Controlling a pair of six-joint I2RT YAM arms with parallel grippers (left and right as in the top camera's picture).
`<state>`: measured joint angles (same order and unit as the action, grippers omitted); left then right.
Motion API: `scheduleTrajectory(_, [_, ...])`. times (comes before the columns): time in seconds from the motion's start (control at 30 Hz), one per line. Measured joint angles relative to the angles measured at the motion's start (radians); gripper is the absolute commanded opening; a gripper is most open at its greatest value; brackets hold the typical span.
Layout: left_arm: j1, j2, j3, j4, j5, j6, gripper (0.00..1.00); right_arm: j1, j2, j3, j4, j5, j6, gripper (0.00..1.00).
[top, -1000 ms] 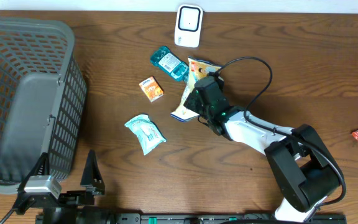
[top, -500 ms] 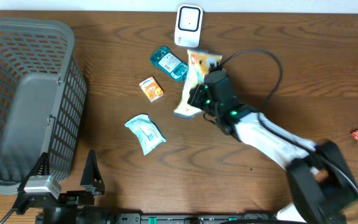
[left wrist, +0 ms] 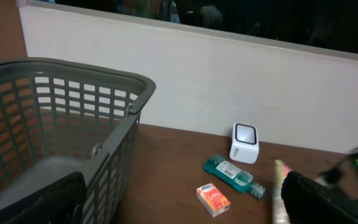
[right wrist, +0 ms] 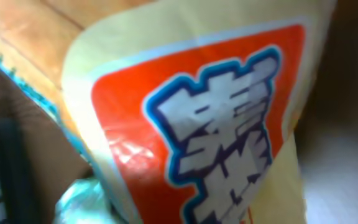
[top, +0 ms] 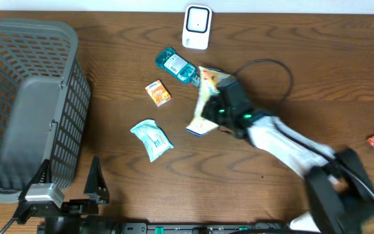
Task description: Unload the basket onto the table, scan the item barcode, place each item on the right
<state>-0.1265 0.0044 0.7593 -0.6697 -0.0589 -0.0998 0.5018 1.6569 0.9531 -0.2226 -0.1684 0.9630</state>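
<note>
Since the earlier frame, right gripper [top: 221,107], clenched on the snack packet [top: 202,94], is swinging it slightly nearer, close beside the far scanner [top: 197,27], so its barcode is probably being angled for reading; left gripper [top: 70,170] is sitting released near-left.

Yellow-and-red snack packet [top: 204,84] tilted, near white scanner [top: 197,27].

Snack packet [right wrist: 197,124], big white characters, not legible
</note>
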Motion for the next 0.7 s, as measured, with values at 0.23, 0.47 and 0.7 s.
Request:
scheduleTrajectory(0.23, [0.000, 0.000, 0.000, 0.000, 0.000, 0.000, 0.98, -0.174, -0.293, 0.000, -0.340, -0.182, 0.217, 0.01])
scheduleTrajectory(0.47, [0.000, 0.000, 0.000, 0.000, 0.000, 0.000, 0.98, -0.181, -0.349, 0.000, -0.446, -0.499, 0.205, 0.48])
scheduleTrajectory(0.7, [0.000, 0.000, 0.000, 0.000, 0.000, 0.000, 0.98, -0.180, -0.349, 0.000, -0.465, -0.337, -0.083, 0.99])
